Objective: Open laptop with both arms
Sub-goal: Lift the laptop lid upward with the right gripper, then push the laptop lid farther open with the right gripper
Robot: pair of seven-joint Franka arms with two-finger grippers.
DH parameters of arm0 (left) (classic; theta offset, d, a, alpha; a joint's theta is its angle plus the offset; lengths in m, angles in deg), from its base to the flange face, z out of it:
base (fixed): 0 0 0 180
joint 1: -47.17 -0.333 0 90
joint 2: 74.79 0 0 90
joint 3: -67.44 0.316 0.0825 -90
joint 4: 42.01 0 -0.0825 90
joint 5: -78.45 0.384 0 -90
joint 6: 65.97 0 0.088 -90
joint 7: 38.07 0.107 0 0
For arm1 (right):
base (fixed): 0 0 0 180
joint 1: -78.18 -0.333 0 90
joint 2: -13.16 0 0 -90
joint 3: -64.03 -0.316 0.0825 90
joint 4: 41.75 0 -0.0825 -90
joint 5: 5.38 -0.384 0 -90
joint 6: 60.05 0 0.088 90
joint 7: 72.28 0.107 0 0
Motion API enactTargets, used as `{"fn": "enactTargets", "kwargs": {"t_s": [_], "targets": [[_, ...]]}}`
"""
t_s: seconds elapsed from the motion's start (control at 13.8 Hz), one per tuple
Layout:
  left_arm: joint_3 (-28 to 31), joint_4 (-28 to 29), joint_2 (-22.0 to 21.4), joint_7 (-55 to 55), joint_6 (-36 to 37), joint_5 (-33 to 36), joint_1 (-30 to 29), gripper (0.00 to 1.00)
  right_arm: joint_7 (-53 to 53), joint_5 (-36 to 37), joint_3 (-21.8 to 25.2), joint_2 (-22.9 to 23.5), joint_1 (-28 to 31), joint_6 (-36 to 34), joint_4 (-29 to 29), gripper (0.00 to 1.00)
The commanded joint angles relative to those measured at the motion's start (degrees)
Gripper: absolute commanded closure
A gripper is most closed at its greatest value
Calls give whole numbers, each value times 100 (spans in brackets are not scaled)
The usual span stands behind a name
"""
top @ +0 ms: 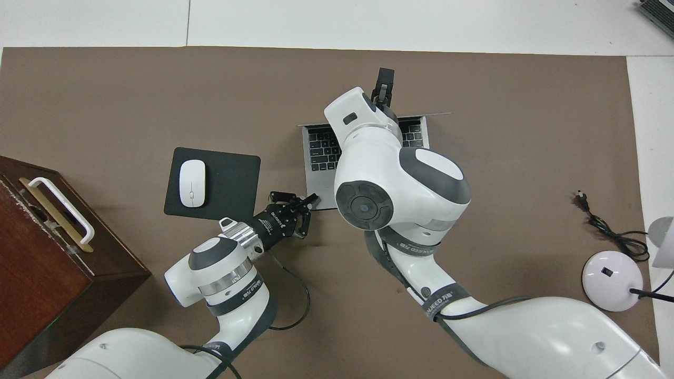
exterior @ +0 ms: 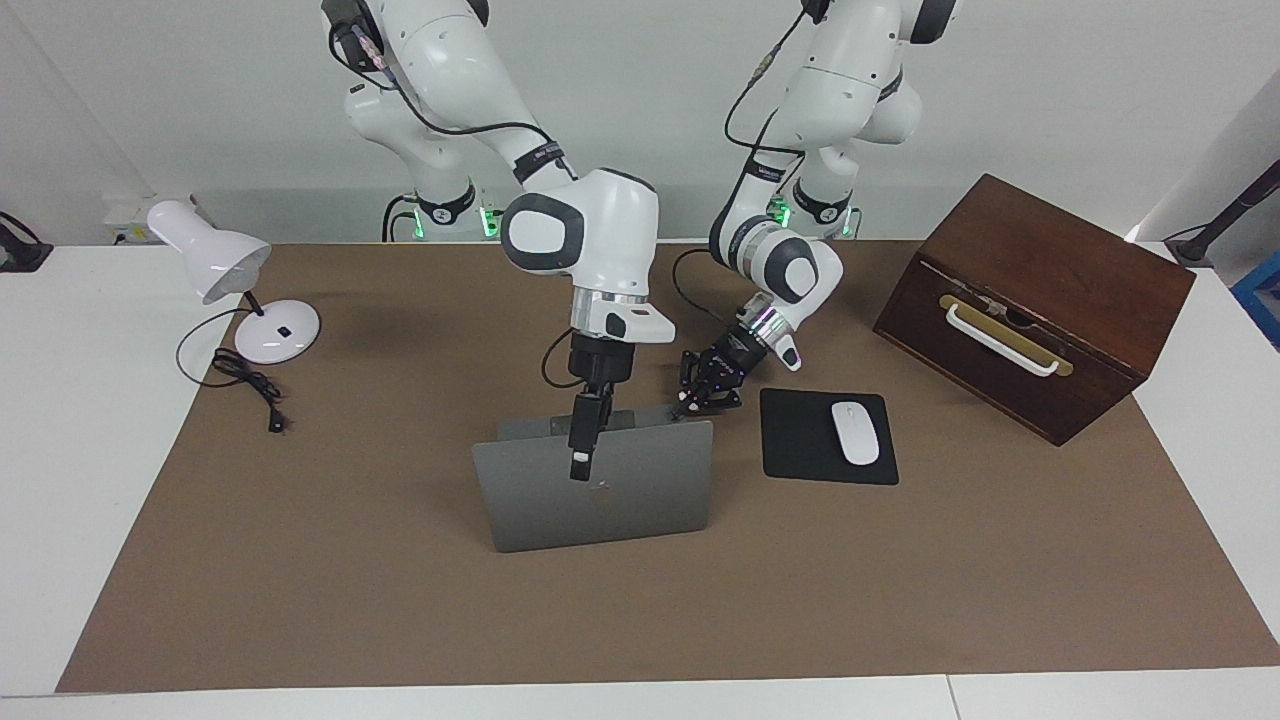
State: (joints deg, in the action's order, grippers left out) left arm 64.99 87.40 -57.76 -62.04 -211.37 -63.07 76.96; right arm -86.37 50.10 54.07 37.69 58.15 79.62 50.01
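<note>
Silver-grey metal laptop [exterior: 600, 495] stands open on the brown table mat [exterior: 400, 560], its lid raised nearly upright with the apple logo turned away from the robots, the right gripper [exterior: 581, 464] at the lid's top edge.

Spread wide, the right gripper's black fingers reach down over the middle of that top edge, against the logo face, though actual contact is hard to confirm from either view. At the corner of the laptop's grey keyboard deck nearest the robots, toward the left arm's end of the table, the left gripper [top: 310, 200] sits low with its fingertips shut, touching the deck's edge. Just beside the laptop on that same end lies a black square mouse pad [exterior: 800, 445] carrying a white mouse [exterior: 855, 432].
</note>
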Motion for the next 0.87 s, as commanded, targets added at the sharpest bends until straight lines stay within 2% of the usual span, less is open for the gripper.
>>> {"fn": "enactTargets", "kwargs": {"t_s": [0.0,0.8], "targets": [[42,-39,177,129,-103,-130,80,100,-94,192,-41,175,17,-124,-351,0],[42,-39,177,137,-103,-139,88,100,-94,543,-32,430,52,-134,-712,0]]}}
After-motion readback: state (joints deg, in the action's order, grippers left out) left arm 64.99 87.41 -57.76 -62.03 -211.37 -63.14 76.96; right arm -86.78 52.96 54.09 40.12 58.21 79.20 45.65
